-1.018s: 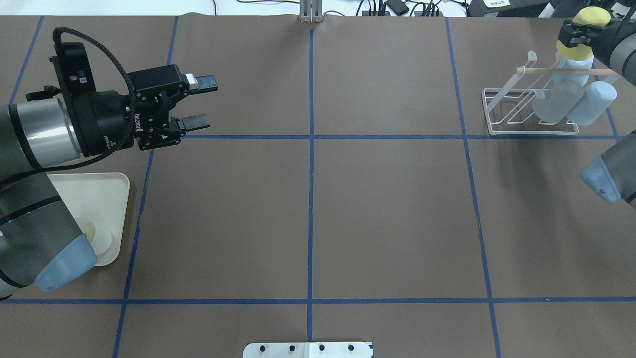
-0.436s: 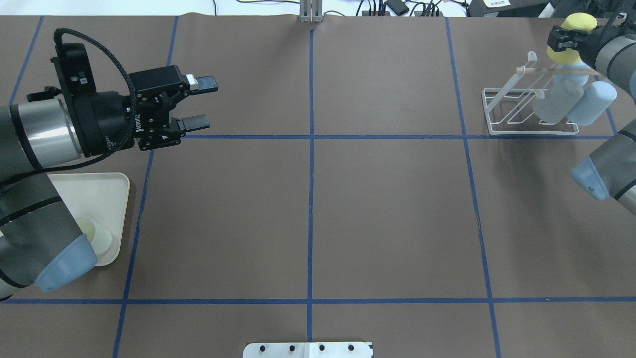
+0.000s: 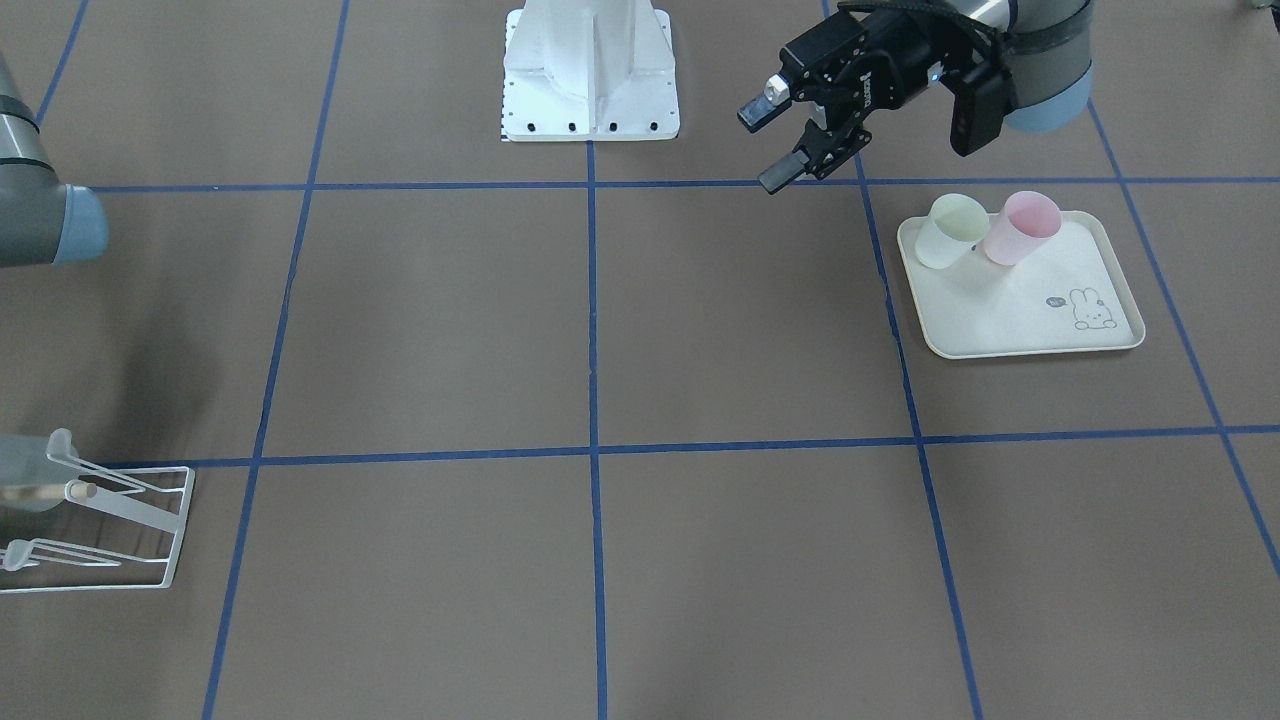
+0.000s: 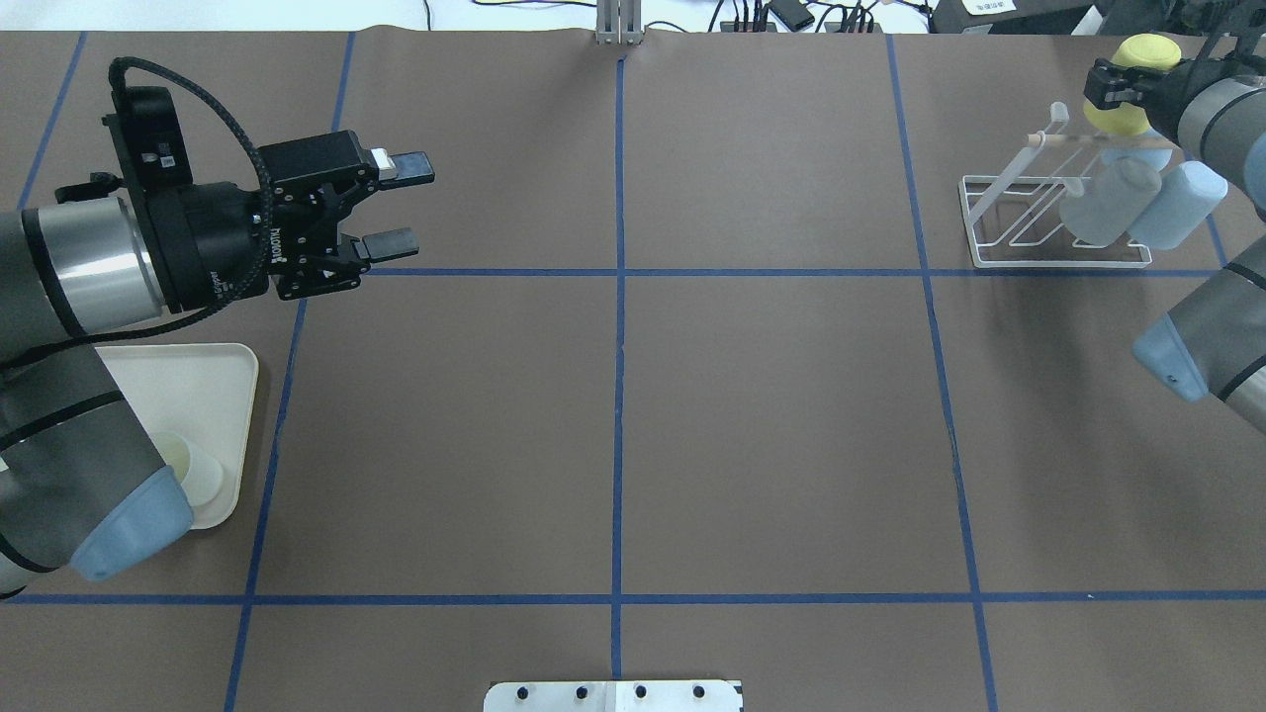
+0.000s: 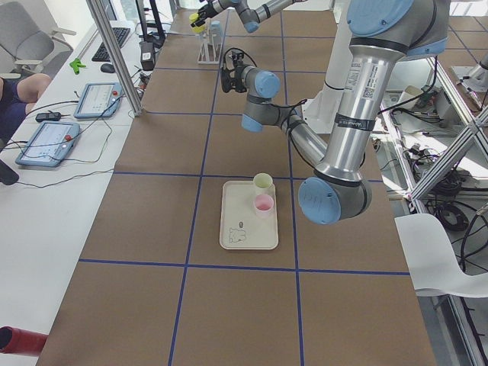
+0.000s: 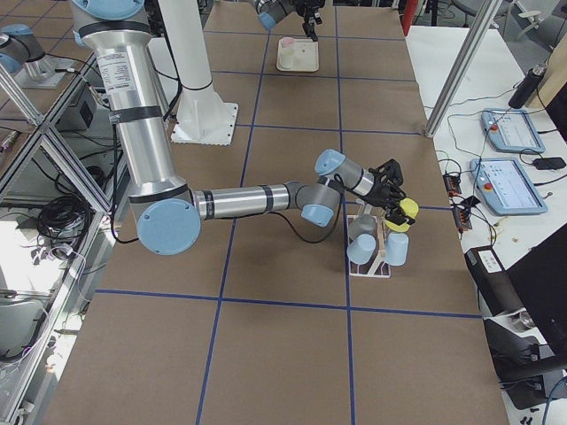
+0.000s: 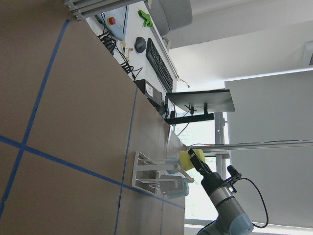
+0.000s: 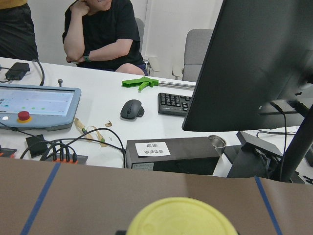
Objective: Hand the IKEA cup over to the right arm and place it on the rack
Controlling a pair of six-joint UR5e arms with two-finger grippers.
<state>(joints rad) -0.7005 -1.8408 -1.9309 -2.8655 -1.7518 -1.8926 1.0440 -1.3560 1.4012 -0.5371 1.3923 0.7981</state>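
On the brown, blue-taped table [image 4: 771, 415], the right gripper [image 4: 1123, 85] pinches the yellow plastic IKEA cup [image 4: 1147, 47] just above the light wooden dowel [image 4: 1068, 139] of the small white wire rack [image 4: 1019, 232], while the left gripper [image 4: 394, 206] hangs spread and empty, well apart.

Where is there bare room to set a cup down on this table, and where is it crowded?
Free: the central squares between the left claw and the rack; the rabbit end of the tray. Crowded: the rack, with blue cups and the yellow cup held at it.
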